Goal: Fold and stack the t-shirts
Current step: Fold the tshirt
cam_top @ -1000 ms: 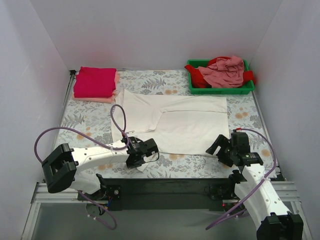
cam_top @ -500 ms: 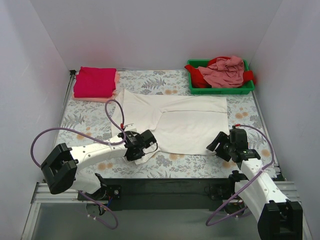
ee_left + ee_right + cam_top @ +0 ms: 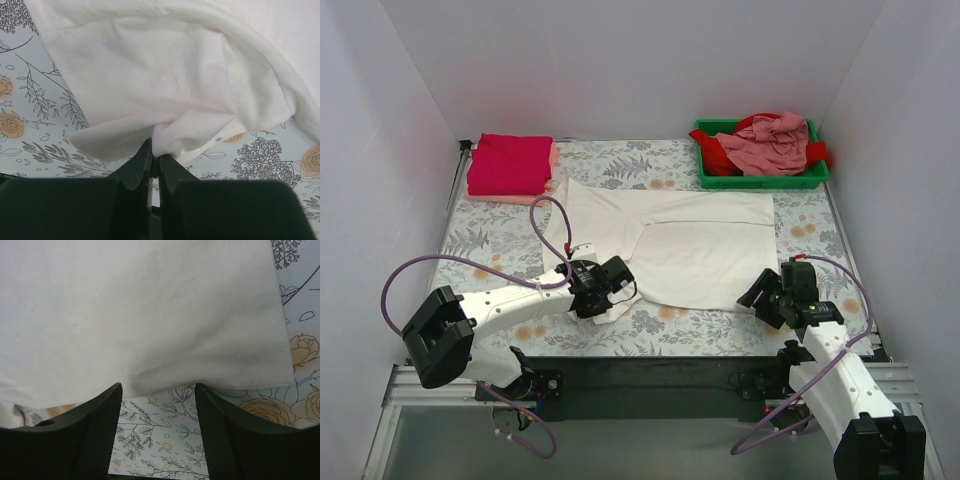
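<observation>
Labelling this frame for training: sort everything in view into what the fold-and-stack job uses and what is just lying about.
Job:
white t-shirt, pinched by the left fingers
folded stack of crimson and pink tees
crumpled pink and red tees

Lying about:
green plastic tray
floral table cover

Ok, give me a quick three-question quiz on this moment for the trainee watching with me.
1. True or false: the left gripper is shut on the white t-shirt.
2. The right gripper is: A) open at that shirt's edge; B) holding a pink tee; C) inside the tray.
3. Which corner holds the folded stack?
Key: 1 true; 2 A; 3 far left corner.
</observation>
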Tool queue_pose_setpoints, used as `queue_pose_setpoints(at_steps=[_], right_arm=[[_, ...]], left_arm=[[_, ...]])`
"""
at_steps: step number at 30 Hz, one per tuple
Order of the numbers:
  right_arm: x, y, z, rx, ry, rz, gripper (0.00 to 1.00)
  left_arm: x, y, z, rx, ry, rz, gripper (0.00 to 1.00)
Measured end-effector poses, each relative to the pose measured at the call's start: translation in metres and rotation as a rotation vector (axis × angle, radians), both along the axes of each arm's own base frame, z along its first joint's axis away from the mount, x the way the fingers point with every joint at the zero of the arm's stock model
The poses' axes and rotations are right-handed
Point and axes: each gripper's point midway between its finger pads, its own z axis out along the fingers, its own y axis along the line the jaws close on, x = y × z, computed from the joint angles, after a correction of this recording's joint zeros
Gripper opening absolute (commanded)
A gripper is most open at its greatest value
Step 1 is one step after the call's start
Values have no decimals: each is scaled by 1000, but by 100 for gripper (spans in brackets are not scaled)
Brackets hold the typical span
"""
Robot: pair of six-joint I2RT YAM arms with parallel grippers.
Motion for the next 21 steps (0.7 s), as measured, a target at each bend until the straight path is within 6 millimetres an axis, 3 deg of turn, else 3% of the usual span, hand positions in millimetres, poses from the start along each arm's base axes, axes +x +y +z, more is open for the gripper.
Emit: queue_pose_setpoints(at_steps=[2, 5, 6, 9, 12, 21], right_arm=[[1, 0, -1, -3, 18, -6, 63], [4, -1, -3, -7, 34, -11, 50], [5, -1, -4, -10, 35, -13, 39], [4, -4, -7, -25, 46, -21, 20], [3, -6, -10, -38, 52, -20, 6], [4, -7, -10, -59, 51, 12, 1]], left_arm=[[1, 0, 0, -2, -3, 0, 0], [3, 0, 1, -6, -7, 1, 0], [4, 1, 2, -6, -8, 5, 0], [6, 4, 2, -6, -10, 15, 0], [9, 5, 3, -7, -12, 22, 0], [19, 3, 9, -20, -32, 18, 0]])
